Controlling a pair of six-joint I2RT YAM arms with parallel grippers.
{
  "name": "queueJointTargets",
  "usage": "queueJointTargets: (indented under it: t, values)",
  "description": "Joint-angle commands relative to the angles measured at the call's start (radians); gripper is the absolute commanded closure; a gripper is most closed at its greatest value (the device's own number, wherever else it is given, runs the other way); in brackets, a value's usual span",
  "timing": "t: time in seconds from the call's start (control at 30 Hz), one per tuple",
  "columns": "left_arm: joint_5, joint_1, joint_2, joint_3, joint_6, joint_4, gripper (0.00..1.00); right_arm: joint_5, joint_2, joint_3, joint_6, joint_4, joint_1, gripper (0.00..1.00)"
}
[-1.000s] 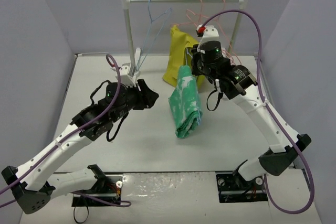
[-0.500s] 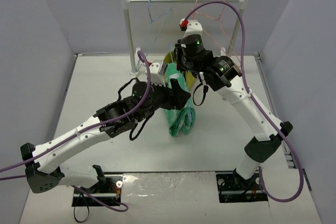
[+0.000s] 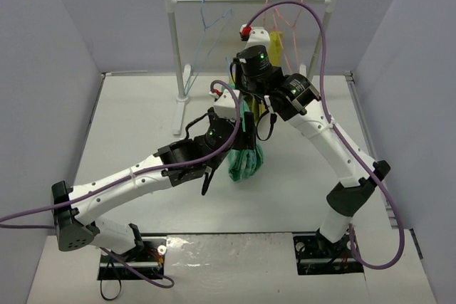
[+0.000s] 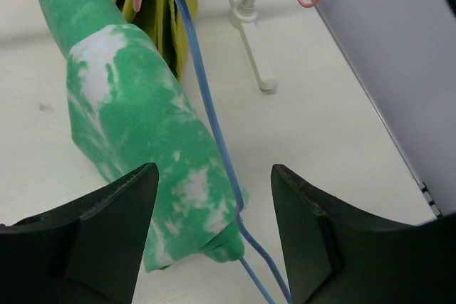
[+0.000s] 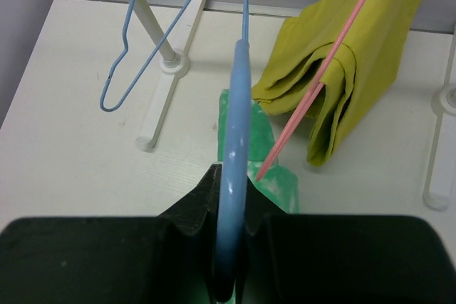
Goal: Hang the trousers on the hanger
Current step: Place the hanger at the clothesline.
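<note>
Gripping: right tool [image 5: 231,183] has its black fingers pressed together on the hanger [image 5: 239,90], seen edge-on from the wrist.
Left tool: [image 4: 211,172] spread wide, nothing between the fingers; it hangs over the trousers without touching them.
Trousers: [image 4: 135,126] soft green cloth with white blotches, bunched into one long roll. It hangs under the right tool and its lower end hangs in the air above the counter [image 4: 342,140].
Hanger vs trousers: the thin light-blue wire runs down along the roll's right side. Can't tell whether the cloth is draped over the bar or only lies against it.
Blue hangers: two. One is held; the second blue hanger [image 5: 168,32] hooks on the rack [image 3: 171,48] rail, left of centre.
Pink hangers: [image 5: 320,69] thin wire. At least two wires show, tangled at the rail, so the exact count is unclear.
Garment: one mustard-yellow garment [image 5: 356,48], folded and draped, behind and right of the trousers.
Rack: white posts with ball caps, flat white feet, thin metal rail.
Hidden: from overhead both tools are masked by their own wrists, and the top of the trousers is covered.
Counter: smooth, matte white.
</note>
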Motion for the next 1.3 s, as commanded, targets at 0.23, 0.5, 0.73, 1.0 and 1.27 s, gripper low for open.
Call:
queueJointTargets:
  t: [0.23, 0.5, 0.73, 1.0, 1.27]
  values:
    - [-0.204, -0.01, -0.028, 0.038, 0.03, -0.007, 0.87, 0.043, -0.028, 0.033, 0.051, 0.128, 0.024, 1.0]
    - [-0.241, -0.01, -0.122, -0.005, 0.039, -0.082, 1.0, 0.009, -0.023, -0.014, 0.073, 0.148, 0.036, 1.0]
    - [-0.211, -0.01, -0.269, -0.141, 0.101, -0.048, 1.0, -0.023, -0.033, -0.076, 0.102, 0.178, 0.044, 0.95]
    - [-0.212, -0.006, -0.381, -0.236, 0.142, -0.001, 1.0, -0.079, -0.063, -0.119, 0.113, 0.225, 0.048, 0.45]
    - [-0.235, -0.004, -0.377, -0.252, 0.135, 0.018, 1.0, -0.133, -0.104, -0.118, 0.129, 0.24, 0.053, 0.12]
